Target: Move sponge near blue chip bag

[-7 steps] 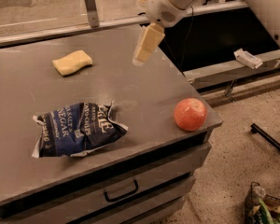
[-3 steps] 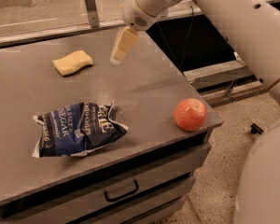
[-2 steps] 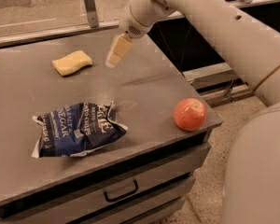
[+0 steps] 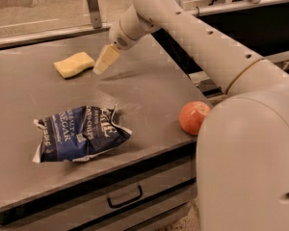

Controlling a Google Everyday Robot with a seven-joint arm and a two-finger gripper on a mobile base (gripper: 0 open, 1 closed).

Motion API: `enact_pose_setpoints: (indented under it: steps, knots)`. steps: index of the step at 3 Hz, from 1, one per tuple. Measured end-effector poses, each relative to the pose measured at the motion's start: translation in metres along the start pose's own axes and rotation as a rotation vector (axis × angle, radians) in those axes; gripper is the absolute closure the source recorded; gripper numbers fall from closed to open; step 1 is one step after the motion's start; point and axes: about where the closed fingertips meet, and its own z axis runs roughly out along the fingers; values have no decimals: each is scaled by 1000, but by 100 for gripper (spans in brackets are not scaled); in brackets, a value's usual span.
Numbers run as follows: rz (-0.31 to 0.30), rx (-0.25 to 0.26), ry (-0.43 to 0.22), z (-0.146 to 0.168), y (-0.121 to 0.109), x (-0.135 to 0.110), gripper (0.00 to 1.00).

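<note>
The pale yellow sponge (image 4: 73,64) lies flat at the back left of the grey table top (image 4: 149,100). The crumpled blue chip bag (image 4: 79,134) with white lettering lies at the front left, well apart from the sponge. My gripper (image 4: 102,66) hangs from the white arm, just right of the sponge and slightly above the table. Its pale yellow fingers point down and left toward the sponge's right end. It holds nothing.
An orange-red apple (image 4: 193,117) sits near the table's right edge, partly behind my white arm (image 4: 245,129). A drawer with a dark handle (image 4: 125,198) is under the table front. A metal rail and post (image 4: 92,6) run behind the table.
My gripper has moved left and down across the back of the table, from the right side to just beside the sponge. The sponge, bag and apple have not moved.
</note>
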Motion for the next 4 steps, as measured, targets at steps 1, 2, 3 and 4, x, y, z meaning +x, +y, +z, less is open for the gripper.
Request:
enact_pose_setpoints:
  steps: [1, 2, 3, 4]
  knots:
    - [37, -36, -43, 27, 0, -4, 0]
    - [69, -81, -91, 45, 5, -9, 18]
    - [82, -122, -81, 56, 13, -12, 41]
    - [84, -130, -71, 57, 14, -12, 64]
